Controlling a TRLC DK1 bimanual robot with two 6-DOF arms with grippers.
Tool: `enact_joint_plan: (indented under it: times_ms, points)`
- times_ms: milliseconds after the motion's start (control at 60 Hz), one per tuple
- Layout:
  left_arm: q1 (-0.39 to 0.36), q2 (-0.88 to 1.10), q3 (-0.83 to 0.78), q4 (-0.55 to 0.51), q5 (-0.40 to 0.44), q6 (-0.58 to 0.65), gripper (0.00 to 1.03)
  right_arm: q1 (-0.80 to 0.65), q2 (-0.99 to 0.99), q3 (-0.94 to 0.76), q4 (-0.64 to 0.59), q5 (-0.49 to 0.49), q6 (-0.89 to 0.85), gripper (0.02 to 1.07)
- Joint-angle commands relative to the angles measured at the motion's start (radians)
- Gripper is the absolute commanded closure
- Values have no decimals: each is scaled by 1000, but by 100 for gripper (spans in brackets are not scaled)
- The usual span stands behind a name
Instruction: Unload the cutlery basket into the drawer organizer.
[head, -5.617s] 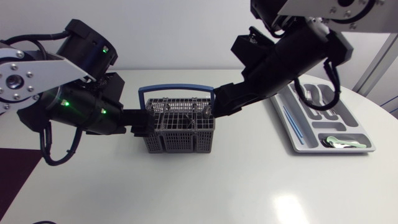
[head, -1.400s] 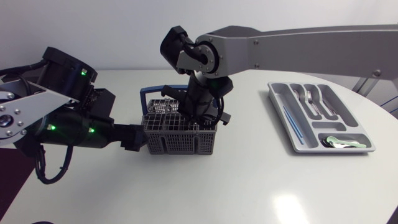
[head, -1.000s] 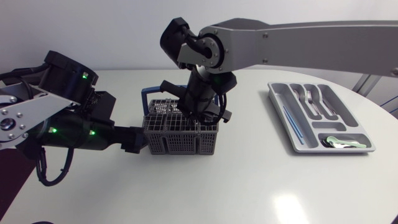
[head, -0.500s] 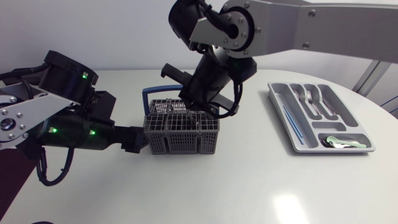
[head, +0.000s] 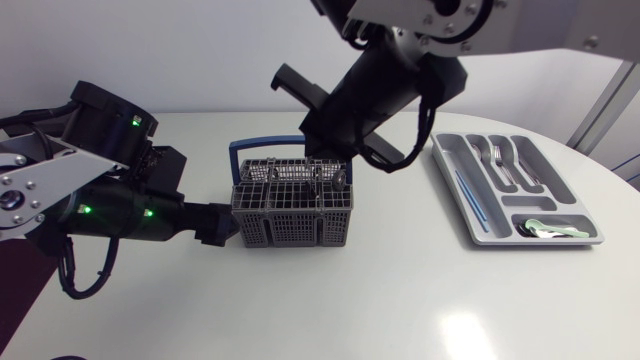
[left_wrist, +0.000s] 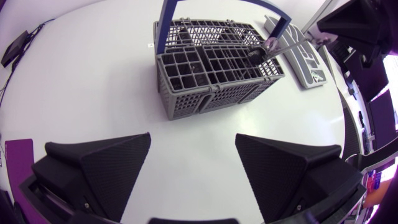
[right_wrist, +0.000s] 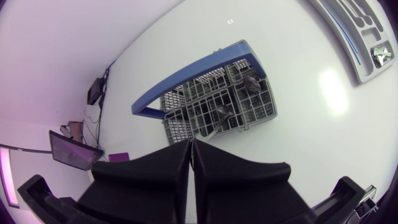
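no legible text, labels or numbers

bench (head: 400, 300): glossy white
basket (head: 291, 215): grey, open grid mesh
handle (head: 262, 143): blue
tray (head: 540, 243): grey
stick (head: 470, 195) in tray: blue
piece (head: 545, 227) in tray: pale green
spoon (right_wrist: 222, 112): dark grey
left tool (left_wrist: 193, 137): matte black
right tool (right_wrist: 191, 149): matte black
left arm (head: 110, 200): black, green lights
right arm (head: 375, 90): silver-grey and black

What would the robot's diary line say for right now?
right jaws: shut on utensil, over basket | left jaws: open, facing basket | drawer organizer: partly filled
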Motion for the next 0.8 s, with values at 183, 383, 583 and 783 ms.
enact_joint_plan:
  times_ms: [183, 383, 583, 783]
  points:
    - [-15, -8, -5, 8, 3, 7, 8, -74, -100, -72, 17, -103, 2, 101]
    - [-27, -5, -3, 8, 3, -3, 8, -147, -150, -74, -23, -225, -18, 101]
    - [-32, -9, -3, 6, 3, -9, 8, -211, -170, -60, -176, -260, -121, 101]
    - [-38, -12, -2, 6, 3, -12, 8, -308, -175, -51, -357, -268, -294, 101]
